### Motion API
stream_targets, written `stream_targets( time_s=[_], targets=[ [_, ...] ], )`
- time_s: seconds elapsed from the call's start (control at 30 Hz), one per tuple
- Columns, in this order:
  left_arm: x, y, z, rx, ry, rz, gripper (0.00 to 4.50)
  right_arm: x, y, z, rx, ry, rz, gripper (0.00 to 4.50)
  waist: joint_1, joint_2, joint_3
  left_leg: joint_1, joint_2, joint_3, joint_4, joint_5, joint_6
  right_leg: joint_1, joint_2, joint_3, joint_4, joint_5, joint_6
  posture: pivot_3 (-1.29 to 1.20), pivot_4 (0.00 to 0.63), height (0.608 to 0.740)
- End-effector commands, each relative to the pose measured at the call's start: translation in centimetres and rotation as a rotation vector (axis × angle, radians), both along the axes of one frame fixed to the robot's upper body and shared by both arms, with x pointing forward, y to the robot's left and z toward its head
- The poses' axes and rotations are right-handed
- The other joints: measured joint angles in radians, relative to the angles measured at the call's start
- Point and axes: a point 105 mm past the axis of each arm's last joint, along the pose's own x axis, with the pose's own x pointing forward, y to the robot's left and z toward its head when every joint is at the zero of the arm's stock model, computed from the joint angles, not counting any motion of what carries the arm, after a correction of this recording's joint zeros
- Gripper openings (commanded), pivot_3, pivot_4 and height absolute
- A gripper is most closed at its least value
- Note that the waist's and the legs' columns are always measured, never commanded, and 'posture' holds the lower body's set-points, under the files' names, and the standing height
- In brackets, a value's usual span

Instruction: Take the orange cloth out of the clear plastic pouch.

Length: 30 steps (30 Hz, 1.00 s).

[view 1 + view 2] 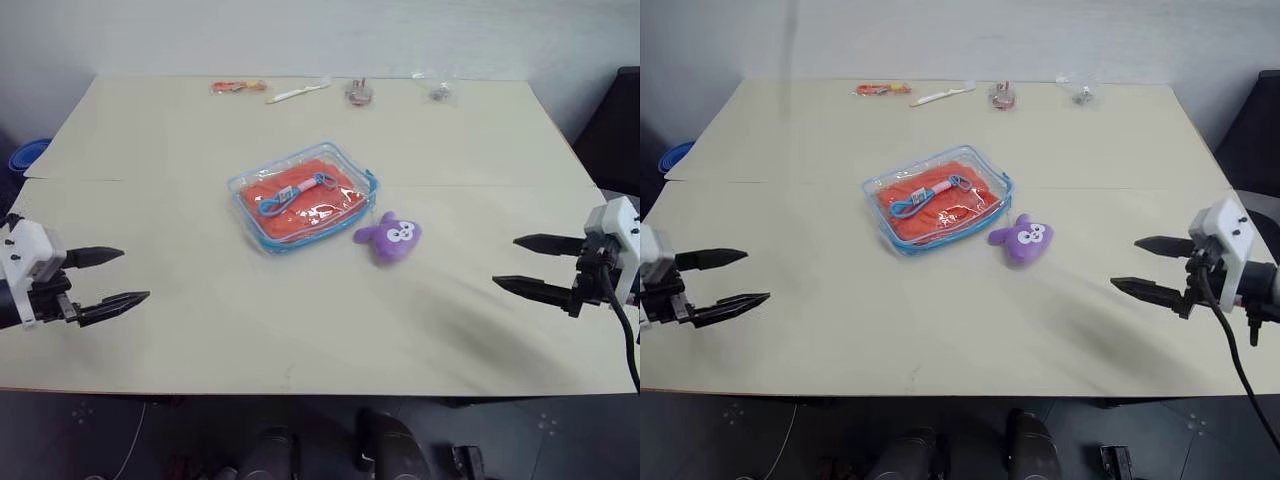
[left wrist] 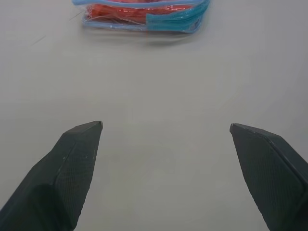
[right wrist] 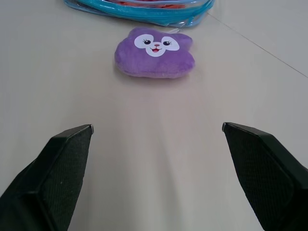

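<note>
Orange cloth point(image 1: 300, 197) lies inside the clear plastic pouch point(image 1: 302, 196), a purple plush toy point(image 1: 390, 238) just beside the pouch. Left gripper point(image 1: 110, 277) and right gripper point(image 1: 521, 263) hang wide apart, empty, well away from the pouch on either side.

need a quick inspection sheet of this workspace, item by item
surface: beige table, a seam running across it
job's things: orange cloth inside the clear plastic pouch, mid-table, a blue cord with it
clutter: purple plush toy beside the pouch; small items along the far edge
grippers: left gripper open, empty; right gripper open, empty; both apart from the pouch
cables: black cable at the right arm
surroundings: blue object off the table's left edge; pale wall behind
</note>
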Motion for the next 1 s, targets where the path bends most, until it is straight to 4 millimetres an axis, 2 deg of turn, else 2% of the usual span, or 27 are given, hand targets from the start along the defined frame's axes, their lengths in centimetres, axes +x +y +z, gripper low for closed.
stream_targets(
  time_s=[0.03,0.23,0.37,0.77,1.0],
  targets=[
    [-0.2,-0.1,0.7,0.031,-0.034,-0.013,4.50,-0.2,0.3,1.1,-0.006,-0.051,0.007,4.47,0.000,0.000,0.000,0.000,0.000,0.000,0.000,0.000,0.000,0.000,0.000,0.000,0.000,0.000,0.000,0.00,0.150,0.740],
    [0.3,-0.2,0.2,0.063,-0.025,0.005,4.50,-0.2,0.2,0.8,-0.026,-0.053,-0.010,4.47,0.001,0.000,0.000,0.000,0.000,0.000,0.000,0.000,0.000,0.000,0.000,0.000,0.000,0.000,0.000,0.00,0.150,0.740],
    [0.4,0.1,-0.4,0.054,0.060,0.052,4.50,-0.3,0.2,0.7,-0.036,-0.053,-0.015,4.47,0.001,0.000,0.000,0.000,0.000,0.000,0.000,0.000,0.000,0.000,0.000,0.000,0.000,0.000,0.000,0.00,0.150,0.740],
    [0.9,-0.9,0.9,-0.002,0.002,0.040,4.50,-0.8,0.9,0.4,0.011,0.001,-0.008,4.47,0.002,0.000,0.000,0.000,0.000,-0.001,0.000,0.000,0.000,0.000,0.000,0.000,0.000,0.000,0.000,0.00,0.150,0.740],
    [1.1,-1.4,0.7,0.010,-0.008,0.036,4.50,-0.7,0.9,0.5,0.017,-0.005,-0.009,4.47,0.003,0.000,0.000,0.000,0.000,-0.001,0.000,0.000,0.000,0.000,0.000,0.000,0.000,0.000,0.000,0.00,0.150,0.740]
  ],
)
